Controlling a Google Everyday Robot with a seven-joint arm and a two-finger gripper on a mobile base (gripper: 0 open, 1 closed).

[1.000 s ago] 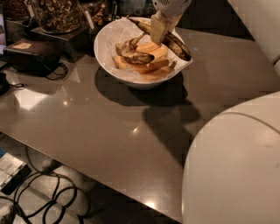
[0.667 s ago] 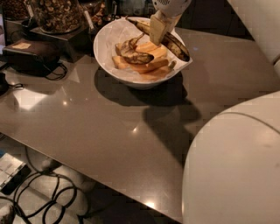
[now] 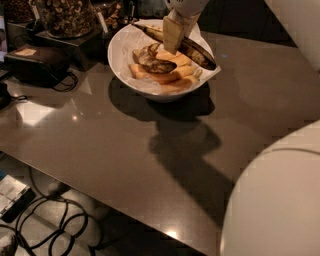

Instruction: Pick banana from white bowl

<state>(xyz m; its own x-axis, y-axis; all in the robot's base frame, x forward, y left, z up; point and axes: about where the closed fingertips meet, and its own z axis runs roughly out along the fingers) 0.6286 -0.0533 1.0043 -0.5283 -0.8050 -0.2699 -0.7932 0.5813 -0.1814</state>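
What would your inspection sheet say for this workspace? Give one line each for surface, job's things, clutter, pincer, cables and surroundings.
Surface: grey-brown table, glossy, with glare spots.
Job's things: dark banana held up over the white bowl, thin end towards the far rim; pale orange-yellow pieces beneath it.
Clutter: glass jar of nuts and black device at the far left.
Pincer: pincer is above the bowl, holding the banana's middle.
Cables: cables looped on the floor, front left; cord beside the black device.
Surroundings: white robot body at front right.

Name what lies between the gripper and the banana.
Nothing visible: in the camera view the gripper, above the white bowl, overlaps the banana directly.
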